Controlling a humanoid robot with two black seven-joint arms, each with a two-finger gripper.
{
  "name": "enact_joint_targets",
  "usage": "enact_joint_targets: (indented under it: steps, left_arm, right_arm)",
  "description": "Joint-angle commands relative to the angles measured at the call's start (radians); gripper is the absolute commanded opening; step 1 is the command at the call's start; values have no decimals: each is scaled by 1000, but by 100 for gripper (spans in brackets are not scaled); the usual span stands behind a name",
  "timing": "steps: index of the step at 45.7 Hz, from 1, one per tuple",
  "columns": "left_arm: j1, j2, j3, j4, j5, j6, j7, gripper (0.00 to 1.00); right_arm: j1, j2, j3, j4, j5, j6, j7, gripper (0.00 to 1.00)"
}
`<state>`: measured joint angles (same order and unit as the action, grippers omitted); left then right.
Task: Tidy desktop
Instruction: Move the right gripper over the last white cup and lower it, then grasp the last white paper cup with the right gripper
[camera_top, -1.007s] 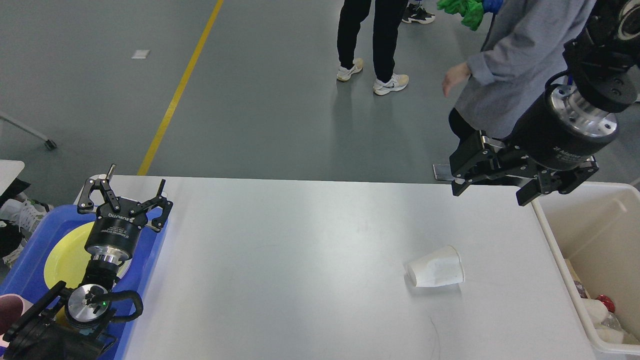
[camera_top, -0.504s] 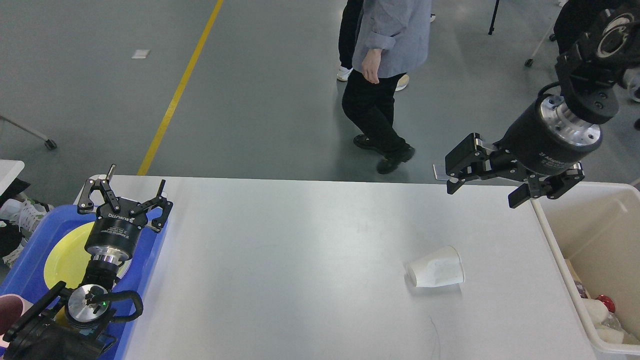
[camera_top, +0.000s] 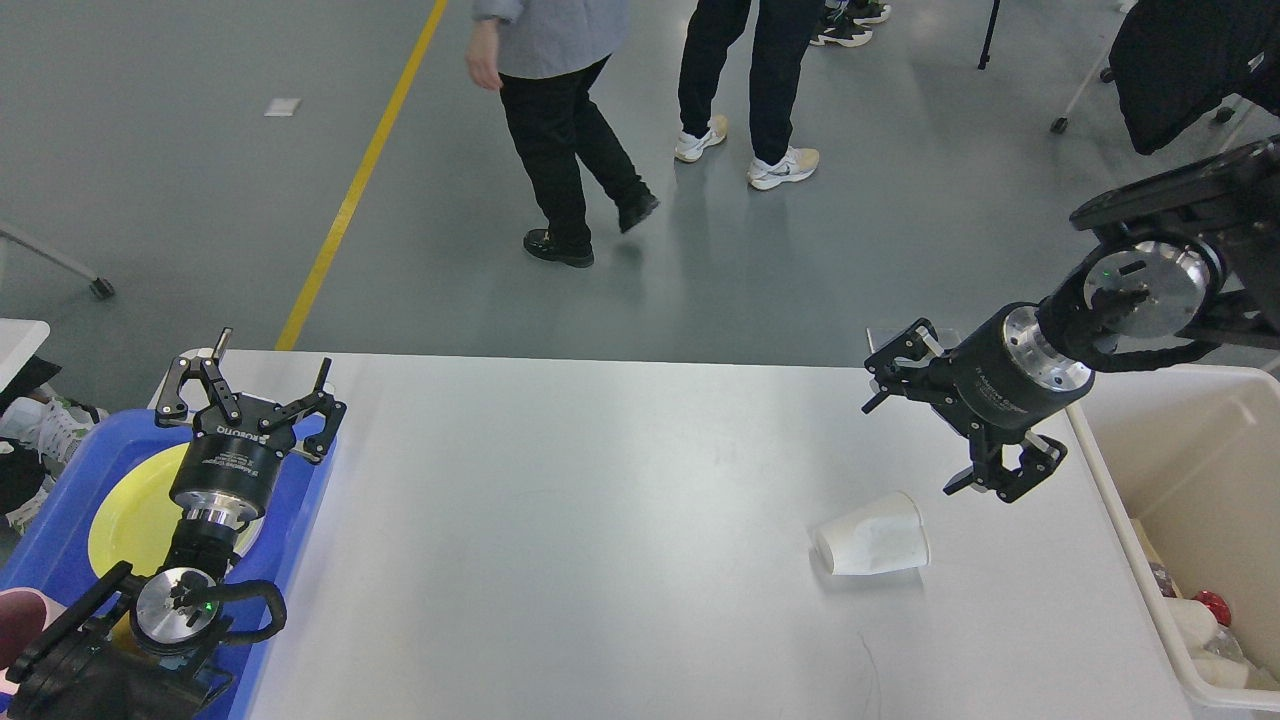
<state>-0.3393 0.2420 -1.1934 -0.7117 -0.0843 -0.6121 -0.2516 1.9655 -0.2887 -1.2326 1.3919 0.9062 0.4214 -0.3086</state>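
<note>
One white paper cup (camera_top: 872, 547) lies on its side on the large white matte desktop (camera_top: 600, 520), toward its right half, with its open mouth facing right and its base pointing left. My right gripper (camera_top: 925, 430) hangs well above and beyond the cup, close to the desktop's far right corner, not touching it; its two black fingers are spread wide with nothing between them. To the right of the desktop stands a cream plastic bin (camera_top: 1110, 490), its rim running along the table edge, with a few items lying inside, among them something red, too small to tell apart.

My left gripper (camera_top: 250, 385) is over the far end of a blue plastic tray (camera_top: 60, 520) that sits at the left edge of the desktop; its fingers are also splayed wide and hold nothing. A round yellow plate (camera_top: 125, 520) lies in the tray, partly hidden behind my left arm.

Beyond the table, on the grey floor with its yellow line (camera_top: 350, 190), three people stand or walk, seen from the waist down.
</note>
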Motion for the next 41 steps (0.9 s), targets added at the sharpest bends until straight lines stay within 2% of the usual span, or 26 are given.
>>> enact_joint_targets:
  steps: [1, 6, 10, 17, 28, 41]
  left_arm:
    - [2, 0, 0, 0, 0, 0, 0, 96]
    - [0, -1, 0, 0, 0, 0, 0, 96]
    - [0, 0, 0, 0, 0, 0, 0, 96]
    - [0, 0, 0, 0, 0, 0, 0, 96]
    - [0, -1, 0, 0, 0, 0, 0, 96]
    - [0, 0, 0, 0, 0, 0, 0, 96]
  right_arm:
    - [-126, 8, 56, -5, 99, -148, 3, 100]
    - [-255, 23, 162, -11, 85, -355, 5, 100]
    - [-327, 25, 214, -56, 83, -438, 9, 100]
    - [-513, 74, 272, -249, 85, -444, 8, 100]
    - [-648, 154, 305, -479, 25, -441, 8, 100]
    - [-718, 163, 305, -539, -12, -441, 9, 100]
